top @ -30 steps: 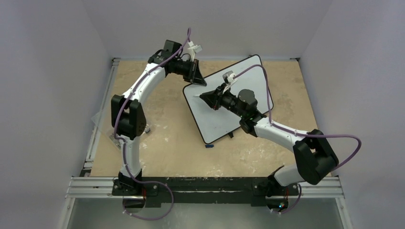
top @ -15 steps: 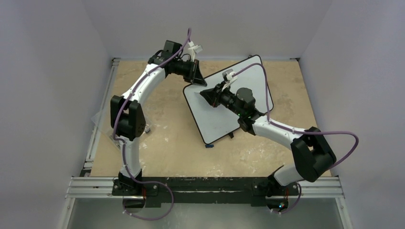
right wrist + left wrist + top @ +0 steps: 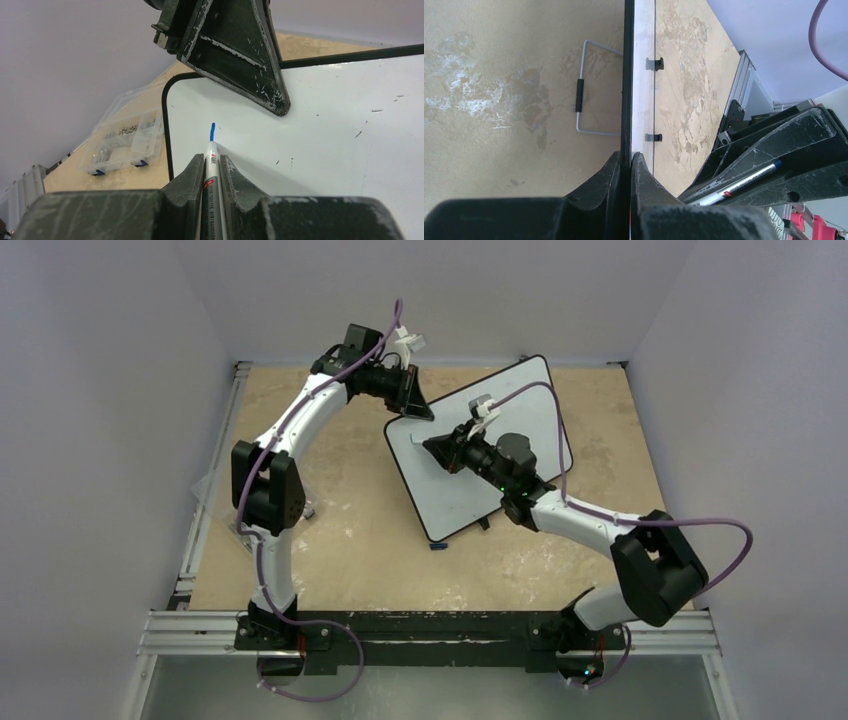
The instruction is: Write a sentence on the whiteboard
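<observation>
Two grippers: both clamped, each on its own load
Left gripper [image 3: 630,156]: your jaws pinch the whiteboard [image 3: 447,495] by its black far rim, near the left corner
Right gripper [image 3: 212,159]: closed on a marker [image 3: 211,172] that points at the board's left end
Whiteboard: far centre of the table [image 3: 340,540], turned askew
Blue tip [image 3: 212,135]: at the white surface just inside the left rim; you cannot tell whether it touches

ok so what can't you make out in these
- Top external: any writing on the whiteboard is too small to read, and the right arm covers its middle.
- Left wrist: board seen edge-on, face only a narrow strip.
- Right wrist: print on the marker is mostly hidden by the right gripper; the left gripper covers part of the board.
</observation>
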